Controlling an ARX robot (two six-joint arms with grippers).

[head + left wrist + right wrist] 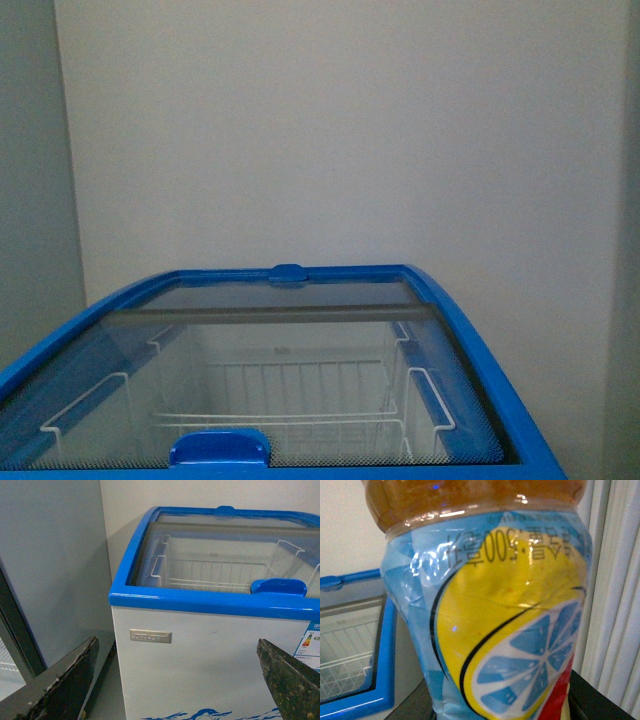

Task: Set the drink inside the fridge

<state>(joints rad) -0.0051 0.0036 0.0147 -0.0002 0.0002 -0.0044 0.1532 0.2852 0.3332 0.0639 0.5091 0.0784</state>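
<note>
Right gripper (495,707) clamps our drink (495,620) beside the fridge (472,335), whose glass lid (300,345) sits closed, while our left gripper (176,645) hangs wide open before its front. We judge the left should catch the blue handle (220,448) squarely and slide the lid back first.

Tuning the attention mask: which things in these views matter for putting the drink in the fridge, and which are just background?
Job: drink bottle, fridge, its glass lid, blue lid handle, wire baskets inside.
Just there: grey cabinet beside the fridge, white curtain, bare wall.
</note>
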